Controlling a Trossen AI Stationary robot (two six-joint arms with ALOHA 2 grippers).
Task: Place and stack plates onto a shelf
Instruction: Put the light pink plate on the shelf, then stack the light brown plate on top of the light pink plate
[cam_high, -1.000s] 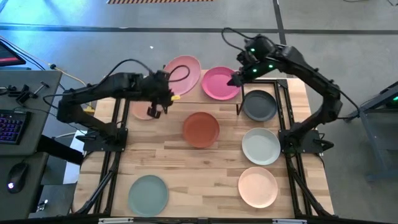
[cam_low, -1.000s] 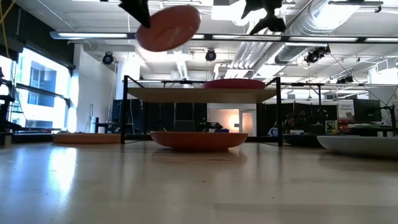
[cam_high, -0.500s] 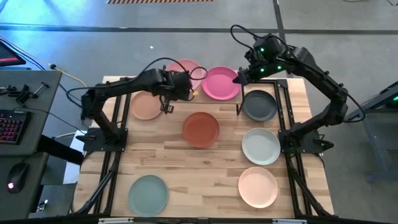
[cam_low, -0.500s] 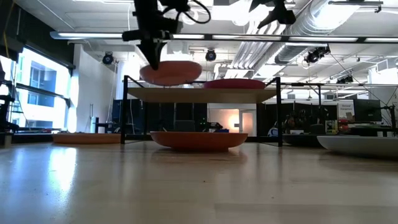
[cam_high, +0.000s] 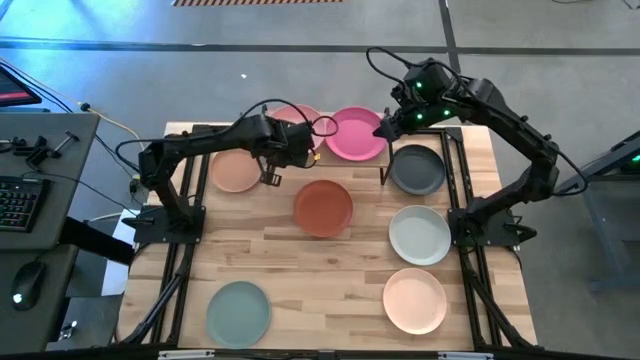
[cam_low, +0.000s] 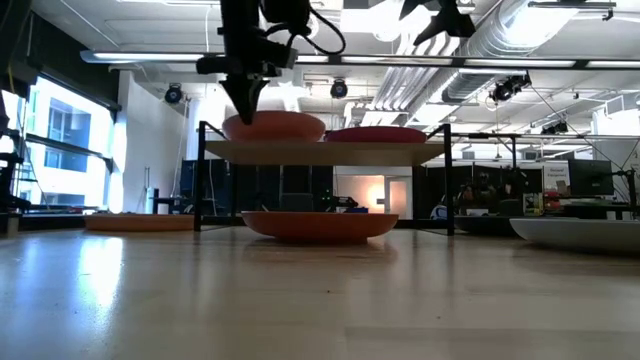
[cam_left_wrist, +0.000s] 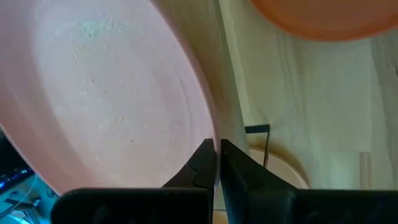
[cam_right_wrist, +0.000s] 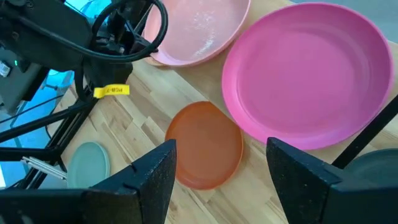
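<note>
Counter (cam_high: 260, 250) first: it carries six plates not yet shelved, among them the terracotta plate (cam_high: 323, 207) just in front of the shelf (cam_low: 325, 151). On the shelf sits the magenta plate (cam_high: 354, 133); beside it the light pink plate (cam_low: 274, 126), held tilted in the air a second ago, has come down level onto the top. Left tool (cam_left_wrist: 216, 163) is clenched on its rim, so release looks next. Right tool (cam_right_wrist: 221, 171) hovers half open and empty over the magenta plate.
</note>
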